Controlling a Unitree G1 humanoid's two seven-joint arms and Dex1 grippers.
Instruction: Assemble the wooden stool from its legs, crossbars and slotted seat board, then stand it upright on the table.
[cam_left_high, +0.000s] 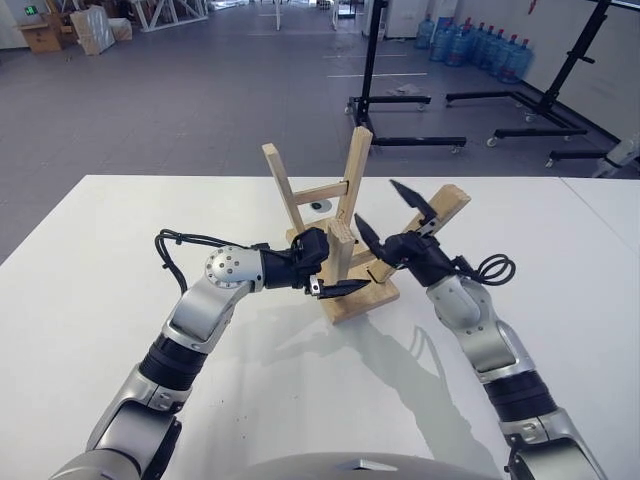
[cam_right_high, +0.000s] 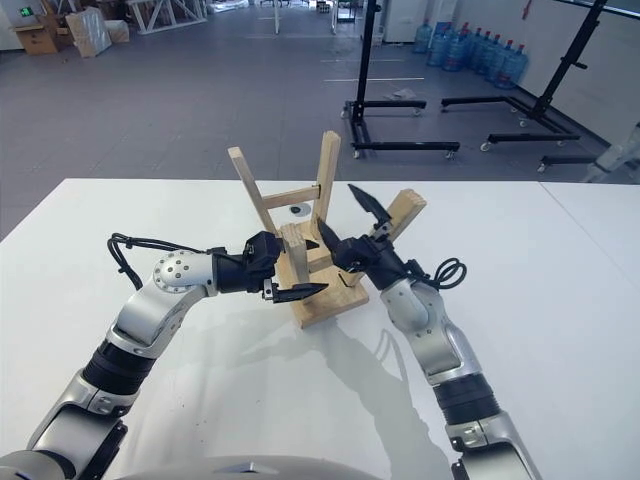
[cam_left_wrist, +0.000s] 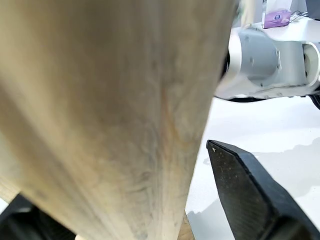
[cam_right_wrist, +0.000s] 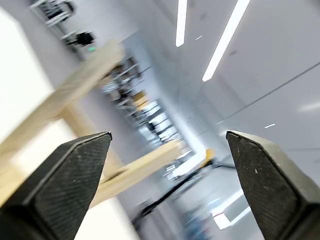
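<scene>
Stool (cam_left_high: 345, 200) upside down at mid-table (cam_left_high: 120, 250), seat board (cam_left_high: 365, 298) flat on the top, legs pointing up. Left gripper (cam_left_high: 335, 272) released, fingers astride the near leg (cam_left_high: 342, 250) well up toward its top end, with a sliver of gap between one finger (cam_left_wrist: 250, 200) and the wood. Right gripper (cam_left_high: 375, 200) spread wide and holding nothing, just beside the tilted right-hand leg (cam_left_high: 445, 205), tips aimed toward the crossbar (cam_left_high: 320, 192) joining the two far legs.

Likely the seating of the last leg; turning upright not yet done. To do it well: close the left on the near leg to steady the frame, take the tilted leg near its free end, swing it plumb, press straight down into the board, no twisting.

Board well in from the table's front edge. Broad bare white to both sides and in front for turning the stool over. Far edge nearer behind the legs, so probably safer to tip toward the robot.
</scene>
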